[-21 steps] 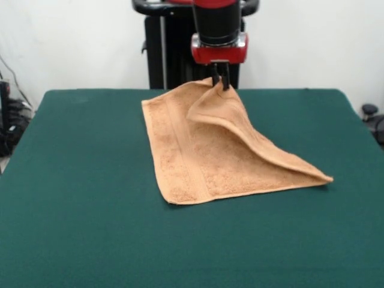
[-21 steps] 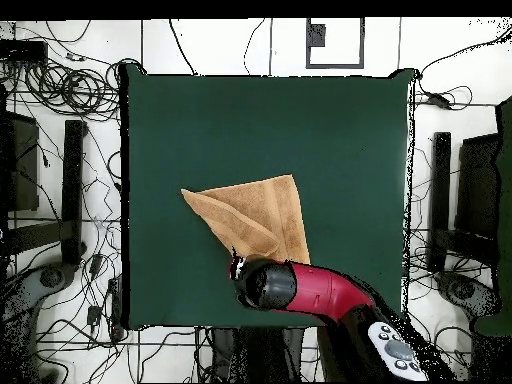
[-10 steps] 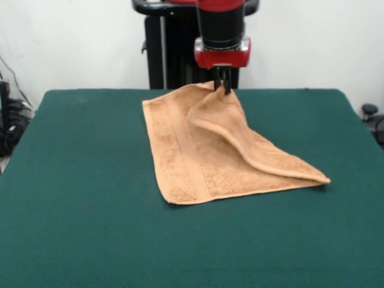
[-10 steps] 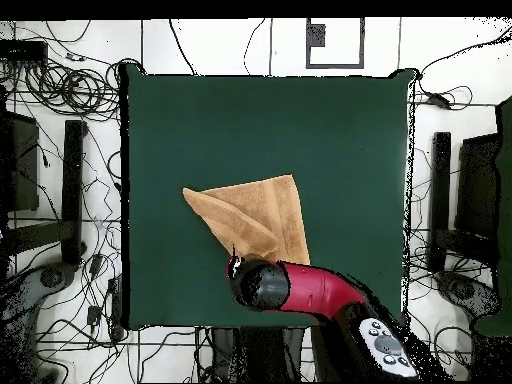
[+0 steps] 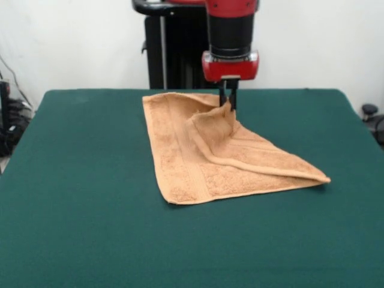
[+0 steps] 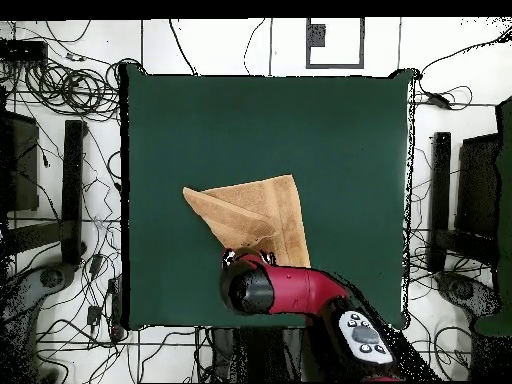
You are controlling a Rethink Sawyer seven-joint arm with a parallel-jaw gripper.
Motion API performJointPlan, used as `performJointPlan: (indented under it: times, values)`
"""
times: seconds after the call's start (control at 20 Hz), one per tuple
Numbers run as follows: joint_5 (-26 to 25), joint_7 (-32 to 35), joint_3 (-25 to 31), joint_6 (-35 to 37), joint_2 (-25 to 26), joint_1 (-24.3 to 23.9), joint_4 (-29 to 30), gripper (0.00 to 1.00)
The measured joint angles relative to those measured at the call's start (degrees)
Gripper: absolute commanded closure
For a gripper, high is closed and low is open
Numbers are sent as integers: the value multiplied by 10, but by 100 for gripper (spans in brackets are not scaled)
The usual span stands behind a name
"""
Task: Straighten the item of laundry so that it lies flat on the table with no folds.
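Since the earlier frame the tool point(image 5: 228, 101) has been carrying the folded-over corner rightward. The terry towel point(image 5: 198, 162) is lying mid-counter point(image 5: 84, 228), left part flat, right part doubled. The tool is pinching that corner; a thin grip could slip, dropping the fold.

In the front view the towel point(image 5: 207, 150) lies on the table point(image 5: 78, 228) just toward twelve o'clock of centre, one flap folded over its three o'clock half, and the gripper point(image 5: 228, 101) stands over the flap's raised corner at the towel's twelve o'clock edge.
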Motion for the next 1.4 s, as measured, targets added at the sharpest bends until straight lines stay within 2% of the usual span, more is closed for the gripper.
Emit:
performJointPlan:
  times: [0.25, 0.65, 1.4]
  values:
    - [-11, 0, 0, -12, 26, -4, -14, 100]
    - [-43, 0, 8, -12, 57, -39, -32, 100]
    - [-50, 0, 12, -12, 60, -50, -33, 100]
